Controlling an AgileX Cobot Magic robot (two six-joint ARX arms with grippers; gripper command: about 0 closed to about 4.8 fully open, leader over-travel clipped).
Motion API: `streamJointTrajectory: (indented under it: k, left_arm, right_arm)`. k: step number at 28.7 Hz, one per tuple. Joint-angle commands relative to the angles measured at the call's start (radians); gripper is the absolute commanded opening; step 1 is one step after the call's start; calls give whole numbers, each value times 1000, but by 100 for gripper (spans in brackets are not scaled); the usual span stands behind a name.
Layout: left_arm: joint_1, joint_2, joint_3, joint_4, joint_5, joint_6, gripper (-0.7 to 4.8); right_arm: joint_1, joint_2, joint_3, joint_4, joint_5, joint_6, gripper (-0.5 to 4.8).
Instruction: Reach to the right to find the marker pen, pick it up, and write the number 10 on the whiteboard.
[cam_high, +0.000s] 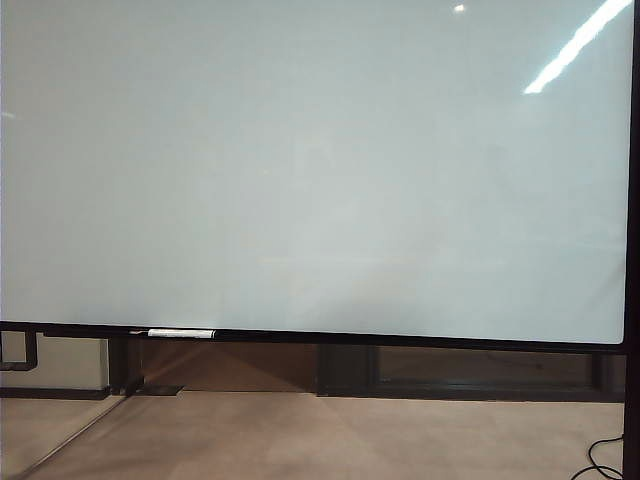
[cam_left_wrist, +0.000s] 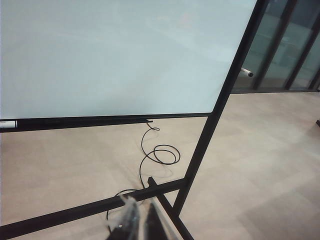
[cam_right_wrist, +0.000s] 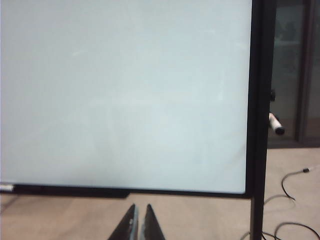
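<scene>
While the exterior view shows only the blank whiteboard (cam_high: 310, 170) and a white pen (cam_high: 181, 333) lying on its bottom rail at the left, both wrist views show the marker pen (cam_right_wrist: 276, 124) sticking out beyond the board's right frame post. Black cable (cam_left_wrist: 159, 152) loops over the beige floor (cam_left_wrist: 260, 150). Both grippers hang low before the board: left gripper (cam_left_wrist: 141, 225) nearly closed, right gripper (cam_right_wrist: 140, 225) nearly closed, both empty.

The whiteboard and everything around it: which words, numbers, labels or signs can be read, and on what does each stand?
No text can be read.
The whiteboard is blank: no number on it.
The marker pen beside the frame's right post shows no legible label.
The pen on the bottom rail is too small to read.
</scene>
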Motion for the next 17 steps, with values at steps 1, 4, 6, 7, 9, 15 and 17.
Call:
streamJointTrajectory:
  k: [1, 4, 6, 7, 9, 15, 17]
  left_arm:
    - [-1, 8, 2, 66, -11, -1, 27]
    - [-1, 11, 2, 66, -19, 0, 27]
    - [-1, 16, 2, 64, -19, 0, 27]
    - [-1, 18, 2, 63, -19, 0, 27]
    - [-1, 22, 2, 63, -19, 0, 27]
    - [-3, 28, 2, 64, -19, -1, 27]
    - [-3, 28, 2, 63, -19, -2, 27]
  right_arm:
    - [1, 1, 45, 36, 5, 15, 22]
    - [1, 14, 80, 36, 48, 16, 22]
    - [1, 46, 93, 48, 50, 16, 22]
    - [1, 69, 97, 68, 50, 16, 22]
    - [2, 131, 121, 143, 37, 15, 22]
    - [2, 401, 322, 233, 31, -98, 22]
    - [1, 525, 406, 232, 16, -136, 22]
